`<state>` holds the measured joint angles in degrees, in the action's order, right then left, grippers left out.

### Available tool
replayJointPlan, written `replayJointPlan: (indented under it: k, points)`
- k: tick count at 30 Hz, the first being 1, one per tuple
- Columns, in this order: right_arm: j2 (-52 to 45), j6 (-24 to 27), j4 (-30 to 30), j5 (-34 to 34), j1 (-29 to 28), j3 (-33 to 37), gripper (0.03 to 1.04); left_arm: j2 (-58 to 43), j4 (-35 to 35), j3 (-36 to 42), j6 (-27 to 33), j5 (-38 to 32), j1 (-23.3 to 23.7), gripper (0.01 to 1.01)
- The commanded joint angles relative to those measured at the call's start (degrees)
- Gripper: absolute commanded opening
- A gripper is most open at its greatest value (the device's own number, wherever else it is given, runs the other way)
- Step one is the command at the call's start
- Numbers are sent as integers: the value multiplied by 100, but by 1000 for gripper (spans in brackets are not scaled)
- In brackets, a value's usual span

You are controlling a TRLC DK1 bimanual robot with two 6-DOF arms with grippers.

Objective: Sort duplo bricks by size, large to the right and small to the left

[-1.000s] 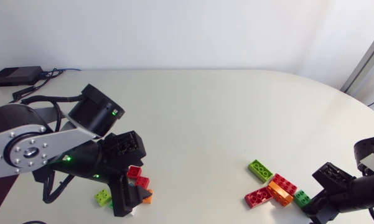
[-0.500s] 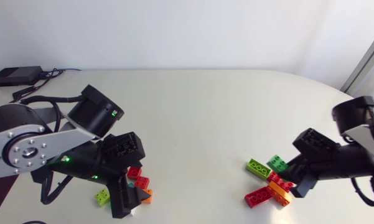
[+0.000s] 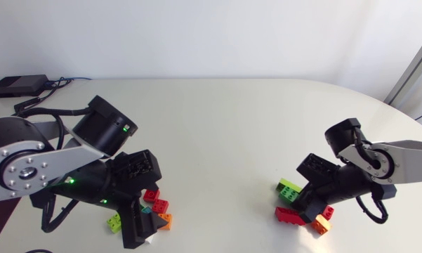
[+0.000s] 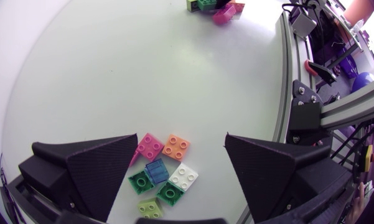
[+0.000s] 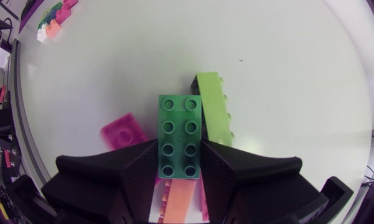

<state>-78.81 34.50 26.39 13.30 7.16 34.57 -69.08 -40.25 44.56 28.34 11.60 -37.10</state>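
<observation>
My right gripper point(image 5: 180, 158) is shut on a dark green long brick point(image 5: 180, 135), held over the large-brick pile at the right. Beside it lie a lime long brick point(image 5: 215, 106) and a red brick point(image 5: 124, 132), with an orange brick point(image 5: 177, 198) underneath. In the head view the right gripper point(image 3: 304, 204) sits among the lime brick point(image 3: 289, 185), red bricks point(image 3: 289, 216) and the orange brick point(image 3: 320, 225). My left gripper point(image 4: 180, 162) hangs open above several small bricks: pink point(image 4: 149, 147), orange point(image 4: 175, 147), blue point(image 4: 156, 171), white point(image 4: 183, 177).
The small-brick cluster point(image 3: 156, 204) lies near the table's front edge at the left, partly under my left gripper point(image 3: 144, 226). A black box with cables point(image 3: 17, 86) sits at the far left corner. The table's middle point(image 3: 225, 140) is bare.
My right gripper closed on the dark green brick near the front right edge, lifted it and carried it left over the large-brick pile. The left arm barely moved.
</observation>
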Motion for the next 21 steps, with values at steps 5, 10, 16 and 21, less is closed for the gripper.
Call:
replayJointPlan:
  k: [5,10,16,21]
  points:
    - [93,48,112,-47,-171,-196,898,44,-53,53,-215,-8,-87,979]
    - [726,48,446,-38,-215,-99,1000,44,-97,132,-259,-26,-113,979]
    - [1957,-58,1219,155,-241,182,998,202,-203,352,-390,-26,-95,979]
    - [2985,-541,1193,-100,-268,147,998,465,-211,449,-680,-193,-34,979]
